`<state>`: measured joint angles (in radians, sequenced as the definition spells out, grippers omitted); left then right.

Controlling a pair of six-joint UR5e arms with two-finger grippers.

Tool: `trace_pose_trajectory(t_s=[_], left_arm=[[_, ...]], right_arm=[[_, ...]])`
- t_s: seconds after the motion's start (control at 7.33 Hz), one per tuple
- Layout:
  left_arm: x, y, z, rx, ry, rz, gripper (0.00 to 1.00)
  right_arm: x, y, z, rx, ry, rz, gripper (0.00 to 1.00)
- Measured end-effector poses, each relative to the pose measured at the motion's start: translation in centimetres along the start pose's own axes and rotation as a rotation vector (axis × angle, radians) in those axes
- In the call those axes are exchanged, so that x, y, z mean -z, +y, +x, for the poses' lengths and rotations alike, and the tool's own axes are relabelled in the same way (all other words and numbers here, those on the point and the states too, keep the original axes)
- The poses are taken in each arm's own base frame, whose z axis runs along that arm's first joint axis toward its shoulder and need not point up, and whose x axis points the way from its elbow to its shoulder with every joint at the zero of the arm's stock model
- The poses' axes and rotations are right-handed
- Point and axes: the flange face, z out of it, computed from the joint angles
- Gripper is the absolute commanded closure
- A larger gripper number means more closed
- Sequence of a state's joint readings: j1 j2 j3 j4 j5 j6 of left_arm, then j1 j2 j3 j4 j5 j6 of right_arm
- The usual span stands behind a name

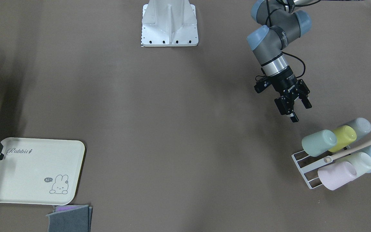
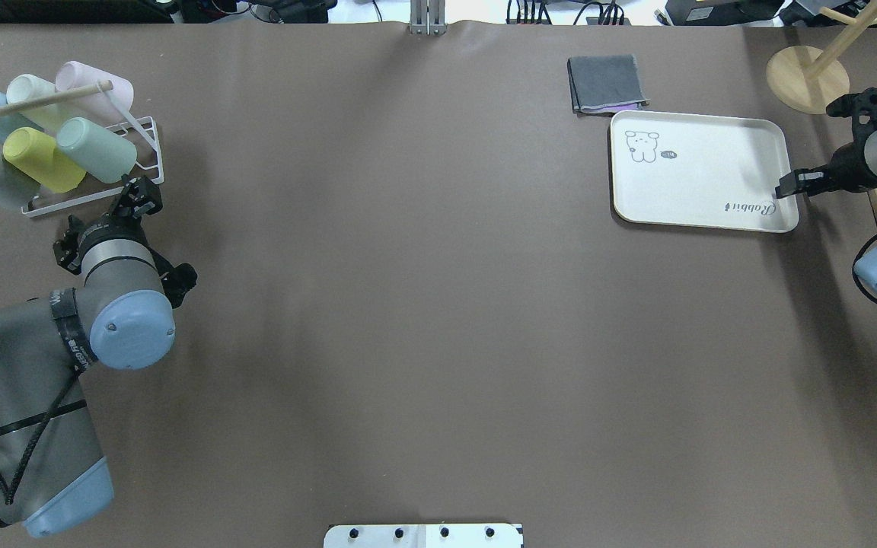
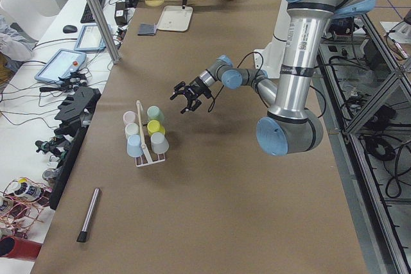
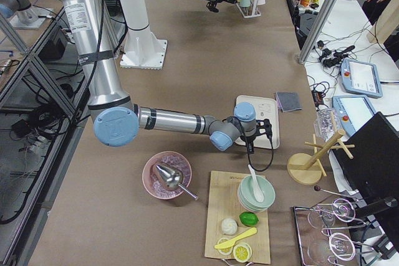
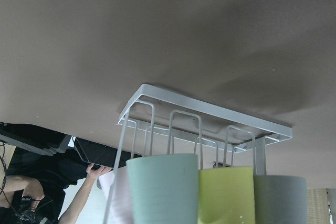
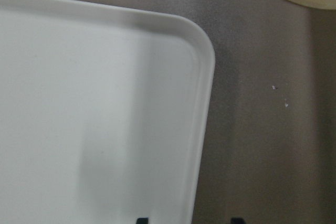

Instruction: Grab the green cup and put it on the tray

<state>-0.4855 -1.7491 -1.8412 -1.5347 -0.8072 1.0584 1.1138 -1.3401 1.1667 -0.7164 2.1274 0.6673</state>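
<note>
The green cup point(image 1: 319, 142) hangs upside down on a white wire rack point(image 1: 301, 165), at the end nearest the robot, next to a yellow-green cup point(image 1: 345, 138). It also shows in the overhead view point(image 2: 96, 149) and the left wrist view point(image 5: 163, 187). My left gripper point(image 1: 300, 112) is open and empty, a short way from the cup's base. The cream tray point(image 1: 27, 180) point(image 2: 701, 183) with "Rabbit" lettering lies far across the table. My right gripper point(image 2: 786, 186) hovers open over the tray's corner point(image 6: 202, 66).
The rack holds several other pastel cups and a wooden rod point(image 1: 356, 147). A folded grey cloth point(image 2: 606, 84) lies by the tray's far edge. A wooden stand point(image 2: 808, 76) is beyond the tray. The robot's base plate point(image 1: 169, 35) is at the middle.
</note>
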Motion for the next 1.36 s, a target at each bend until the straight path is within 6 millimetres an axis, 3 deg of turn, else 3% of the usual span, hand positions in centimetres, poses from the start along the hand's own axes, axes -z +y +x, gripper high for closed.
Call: trace_pose_trajectory(t_s=[0.55,0.95,1.36], left_arm=[[-2.3,-1.2,0.7,0.001,-0.07,-0.005,0.03],[-4.5,-1.3,0.7,0.004,-0.139,0.002,0.03],[-6.0,0.6,0.6,0.023,-0.143,-0.021,0.03]], right_arm=[[0.0,0.0,0.0,0.0,0.0,0.0,0.66],[0.0,0.0,-0.1,0.001,-0.003,-0.001,0.96],[0.2,0.0,-0.1,0.002,-0.012,-0.001,1.0]])
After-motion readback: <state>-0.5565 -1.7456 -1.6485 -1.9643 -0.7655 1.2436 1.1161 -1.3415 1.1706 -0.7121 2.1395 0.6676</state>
